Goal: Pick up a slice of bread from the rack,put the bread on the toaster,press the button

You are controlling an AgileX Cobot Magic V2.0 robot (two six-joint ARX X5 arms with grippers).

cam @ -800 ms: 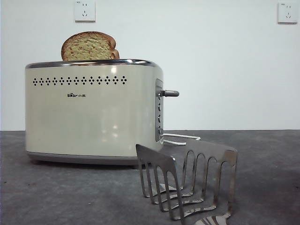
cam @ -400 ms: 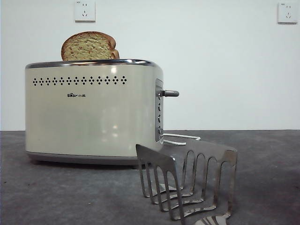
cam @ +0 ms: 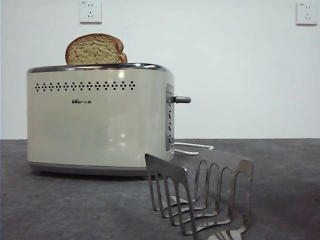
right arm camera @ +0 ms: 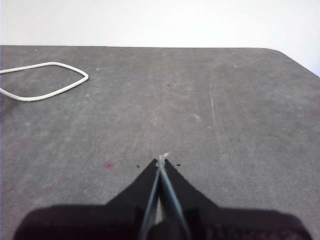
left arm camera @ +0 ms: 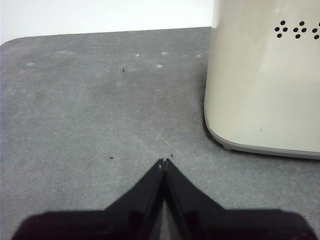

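The slice of bread (cam: 95,49) stands upright in the top of the cream toaster (cam: 100,117), its domed top sticking out above the chrome rim. The silver lever button (cam: 181,99) sticks out of the toaster's grey end panel, high on it. The steel rack (cam: 200,192) stands low in front of the toaster and holds no bread. My left gripper (left arm camera: 163,162) is shut and empty over the grey table, beside the toaster's corner (left arm camera: 260,90). My right gripper (right arm camera: 161,161) is shut and empty over bare table. Neither arm shows in the front view.
The toaster's white cord (cam: 192,147) lies on the table behind the rack and loops in the right wrist view (right arm camera: 45,82). Two wall sockets (cam: 90,11) sit high on the white wall. The table's rounded far corner (right arm camera: 295,57) is well away from my right gripper.
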